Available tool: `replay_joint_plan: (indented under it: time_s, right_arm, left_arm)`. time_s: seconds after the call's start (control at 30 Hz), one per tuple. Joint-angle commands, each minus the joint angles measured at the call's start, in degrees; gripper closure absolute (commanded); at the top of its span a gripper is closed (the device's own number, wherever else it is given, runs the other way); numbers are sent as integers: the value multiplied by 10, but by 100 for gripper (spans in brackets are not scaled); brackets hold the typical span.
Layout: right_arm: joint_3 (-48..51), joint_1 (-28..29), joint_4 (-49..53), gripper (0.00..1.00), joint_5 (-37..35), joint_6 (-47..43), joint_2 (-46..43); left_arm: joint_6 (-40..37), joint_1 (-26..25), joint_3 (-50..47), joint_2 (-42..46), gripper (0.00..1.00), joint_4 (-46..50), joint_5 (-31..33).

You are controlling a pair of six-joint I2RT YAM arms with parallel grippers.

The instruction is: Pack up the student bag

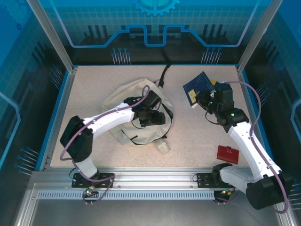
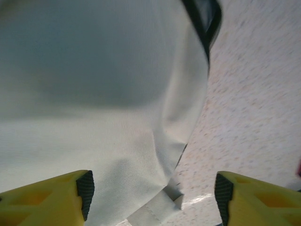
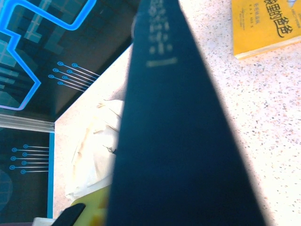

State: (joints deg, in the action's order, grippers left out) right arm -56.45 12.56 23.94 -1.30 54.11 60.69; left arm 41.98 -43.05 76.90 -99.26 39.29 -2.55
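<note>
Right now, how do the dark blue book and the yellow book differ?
The dark blue book tilts up in the right gripper; the yellow book lies flat on the table, ungripped. The dark blue book's cover is dark, the yellow book's bright. Both carry printed text.

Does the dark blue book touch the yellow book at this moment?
Apart. In the right wrist view a strip of bare speckled table lies between the dark blue book and the yellow book.
</note>
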Motion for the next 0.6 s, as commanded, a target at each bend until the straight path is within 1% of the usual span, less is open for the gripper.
replay_joint_plan:
  time_s: [0.0,0.03,0.1,0.17,0.3,0.57]
  right_arm:
    - [9,-9,1,92,2,-7,-12]
    - [11,-9,1,92,3,-6,-12]
    - [15,-9,1,92,5,-5,-12]
    - [18,-9,1,92,7,-4,-13]
    - [20,-9,0,92,12,-2,-15]
    - [25,-9,0,92,14,2,-19]
  left_arm:
    - [21,-19,23,-31,33,23,18]
    - [24,-20,21,-38,34,19,18]
    - [28,-20,18,-51,41,3,11]
    - [33,-20,18,-59,45,-7,9]
    - [33,-20,23,-73,52,-8,26]
    - [25,-20,40,-104,53,7,27]
